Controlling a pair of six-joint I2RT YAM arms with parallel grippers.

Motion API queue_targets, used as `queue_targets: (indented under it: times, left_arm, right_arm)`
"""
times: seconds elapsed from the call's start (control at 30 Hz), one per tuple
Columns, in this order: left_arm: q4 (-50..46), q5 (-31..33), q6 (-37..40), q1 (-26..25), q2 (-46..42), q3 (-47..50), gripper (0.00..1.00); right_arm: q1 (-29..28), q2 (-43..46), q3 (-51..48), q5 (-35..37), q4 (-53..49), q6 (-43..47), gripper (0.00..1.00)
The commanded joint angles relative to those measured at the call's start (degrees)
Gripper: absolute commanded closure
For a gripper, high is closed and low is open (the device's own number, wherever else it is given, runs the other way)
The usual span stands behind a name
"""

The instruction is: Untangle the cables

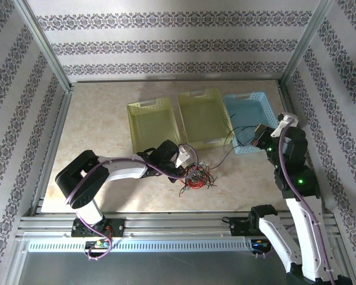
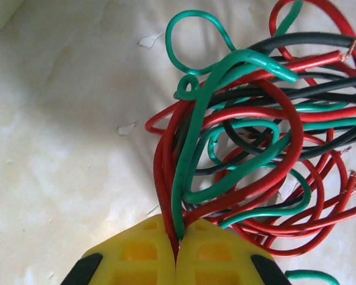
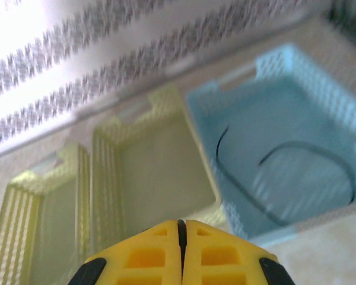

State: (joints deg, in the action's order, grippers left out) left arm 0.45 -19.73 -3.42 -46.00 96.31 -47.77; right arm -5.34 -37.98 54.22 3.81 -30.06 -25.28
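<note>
The cables lie as a red, green and black tangle on the table in front of the baskets. My left gripper is at the tangle's left edge, shut on a green and a red strand. One black cable runs from the tangle up and right toward my right gripper. That gripper hovers shut at the near side of the blue basket, with a dark strip pinched between its fingers. Another black cable lies curled inside the blue basket.
Two yellow-green baskets stand side by side left of the blue one, at the back of the table. Metal frame posts and patterned walls close in the left, right and far sides.
</note>
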Motion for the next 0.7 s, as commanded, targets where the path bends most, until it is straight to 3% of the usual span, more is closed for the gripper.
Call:
queue_targets:
  times: [0.0, 0.17, 0.4, 0.67]
  left_arm:
    - [-2.2, 3.4, -1.5, 0.4, -1.7, 1.9, 1.00]
    - [-0.6, 3.7, -3.5, 0.4, -1.7, 2.6, 1.00]
    - [-0.1, 4.7, -4.3, 0.4, -2.6, 3.1, 1.00]
    - [0.3, 4.6, -4.6, 0.4, -3.7, 3.3, 1.00]
  right_arm:
    - [0.9, -0.7, 2.9, 9.9, 7.4, 4.2, 1.00]
    - [0.9, -6.8, 7.5, 11.3, 17.0, 6.2, 1.00]
    - [1.0, -17.0, 15.6, 17.1, 22.6, 11.4, 1.00]
    - [1.3, -26.3, 11.5, 19.5, 24.8, 12.5, 1.00]
